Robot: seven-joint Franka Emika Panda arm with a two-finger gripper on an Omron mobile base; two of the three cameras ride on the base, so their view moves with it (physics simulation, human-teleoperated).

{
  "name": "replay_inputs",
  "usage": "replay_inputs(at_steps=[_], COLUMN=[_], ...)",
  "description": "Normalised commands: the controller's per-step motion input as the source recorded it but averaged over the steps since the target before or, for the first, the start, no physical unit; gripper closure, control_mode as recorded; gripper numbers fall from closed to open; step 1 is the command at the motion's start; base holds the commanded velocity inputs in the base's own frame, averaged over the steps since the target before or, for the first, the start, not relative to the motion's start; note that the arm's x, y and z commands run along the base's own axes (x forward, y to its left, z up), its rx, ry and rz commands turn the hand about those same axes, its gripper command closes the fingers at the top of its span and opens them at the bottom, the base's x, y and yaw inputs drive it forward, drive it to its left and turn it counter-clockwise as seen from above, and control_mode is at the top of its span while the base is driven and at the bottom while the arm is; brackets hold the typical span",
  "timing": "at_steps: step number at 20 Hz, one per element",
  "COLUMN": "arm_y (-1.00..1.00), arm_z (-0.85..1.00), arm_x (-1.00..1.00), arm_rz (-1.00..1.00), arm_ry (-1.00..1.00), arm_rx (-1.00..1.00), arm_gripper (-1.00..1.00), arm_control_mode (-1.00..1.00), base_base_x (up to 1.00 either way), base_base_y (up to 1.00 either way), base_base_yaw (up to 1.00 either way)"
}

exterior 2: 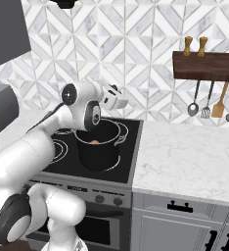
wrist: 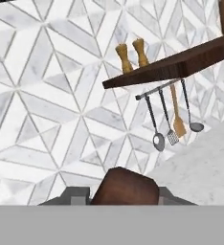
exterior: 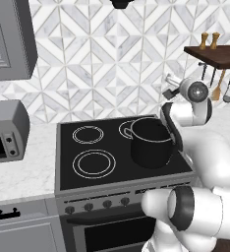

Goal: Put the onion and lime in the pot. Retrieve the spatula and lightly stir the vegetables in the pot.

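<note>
The black stove (exterior: 122,162) takes the centre of the left base view and the lower left of the right base view, with white burner rings on its glass top. The marble counter (exterior 2: 185,162) runs along the right half of the right base view. A grey microwave (exterior: 6,130) sits at the left edge of the left base view. The wooden shelf (exterior 2: 207,66) hangs at the upper right of the right base view, carrying 2 wooden shakers (exterior 2: 194,45), with 4 utensils under it, among them an orange-brown spatula (exterior 2: 219,105).

The pot (exterior: 151,142) stands upright on the stove's right side, centre right in the left base view; in the right base view a small orange thing (exterior 2: 95,142) lies inside it, possibly the onion, though it is too small to be sure.

The gripper (exterior 2: 120,100) hangs well above and behind the pot. In the hand view a reddish-brown rounded thing (wrist: 126,189) sits at the bottom centre between the fingers; whether the jaws are clamped on it cannot be told.
</note>
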Motion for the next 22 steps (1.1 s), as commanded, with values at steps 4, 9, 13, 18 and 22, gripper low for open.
replay_inputs(at_steps=[4, 9, 13, 18, 22], arm_y=[0.39, 0.17, 0.36, 0.40, 0.20], arm_z=[0.39, 0.41, -0.02, -0.32, -0.64], arm_x=[-0.08, -0.01, 0.00, 0.08, 0.19], arm_rz=[0.22, 0.09, 0.14, 0.11, 0.02], arm_ry=[0.27, 0.55, 0.25, 0.02, 0.09], arm_rx=[-0.33, -0.20, -0.02, 0.00, -0.02], arm_gripper=[1.00, 1.00, 1.00, 1.00, 1.00], arm_control_mode=[-1.00, -1.00, -1.00, -1.00, -1.00], base_base_x=[0.00, 0.00, 0.00, 0.00, 0.00], base_base_y=[0.00, 0.00, 0.00, 0.00, 0.00], base_base_yaw=[0.00, 0.00, 0.00, 0.00, 0.00])
